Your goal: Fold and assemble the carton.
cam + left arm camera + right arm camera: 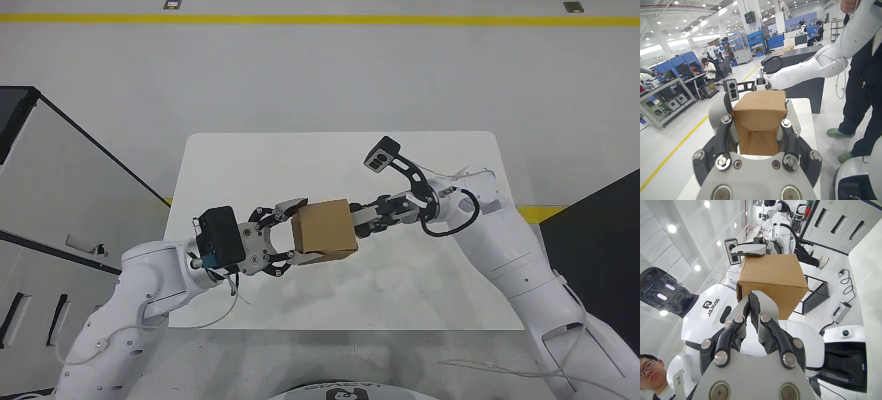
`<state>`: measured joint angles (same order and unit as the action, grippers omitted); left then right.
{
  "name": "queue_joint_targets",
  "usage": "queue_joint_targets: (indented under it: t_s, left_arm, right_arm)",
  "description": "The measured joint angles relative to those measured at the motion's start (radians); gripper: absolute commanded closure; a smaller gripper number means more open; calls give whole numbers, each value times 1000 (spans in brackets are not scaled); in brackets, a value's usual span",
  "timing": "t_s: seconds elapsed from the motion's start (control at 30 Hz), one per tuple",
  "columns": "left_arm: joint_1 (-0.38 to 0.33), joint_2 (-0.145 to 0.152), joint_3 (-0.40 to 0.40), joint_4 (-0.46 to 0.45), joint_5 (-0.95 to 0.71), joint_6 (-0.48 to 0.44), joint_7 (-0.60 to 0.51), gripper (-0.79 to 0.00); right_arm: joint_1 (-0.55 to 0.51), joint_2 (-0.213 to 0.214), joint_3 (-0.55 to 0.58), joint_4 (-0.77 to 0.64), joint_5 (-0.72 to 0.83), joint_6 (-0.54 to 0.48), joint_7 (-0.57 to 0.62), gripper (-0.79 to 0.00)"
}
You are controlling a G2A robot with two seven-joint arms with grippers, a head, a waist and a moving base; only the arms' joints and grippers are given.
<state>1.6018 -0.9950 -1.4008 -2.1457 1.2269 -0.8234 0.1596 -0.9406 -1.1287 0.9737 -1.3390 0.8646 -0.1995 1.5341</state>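
Observation:
A brown carton (323,230) hangs above the middle of the white table (420,290), held between both arms. My left gripper (300,232) is shut on the carton, one finger on each side wall. The carton's open end (759,140) faces that wrist, with a flap folded inward over it. From the opposite side my right gripper (358,222) is shut with nothing between its fingers, its fingertips (753,300) against the carton's face. The carton (772,275) has closed faces toward that wrist, and a left finger (749,250) lies across its far edge.
A light grey cabinet (40,170) stands left of the table and a black surface (600,230) to its right. A person in dark trousers (863,85) stands close to the table's edge beside the right arm.

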Motion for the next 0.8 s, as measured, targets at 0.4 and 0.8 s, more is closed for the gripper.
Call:
queue_joint_targets:
  t_s: [0.4,0.8]
  left_arm:
    - [7,-1,-19,43,-142,-3,31,0]
    - [7,-3,-16,62,-206,10,18,0]
  right_arm:
    - [-34,11,64,6,64,-20,2,-25]
    - [-53,18,91,-1,93,-42,-12,-785]
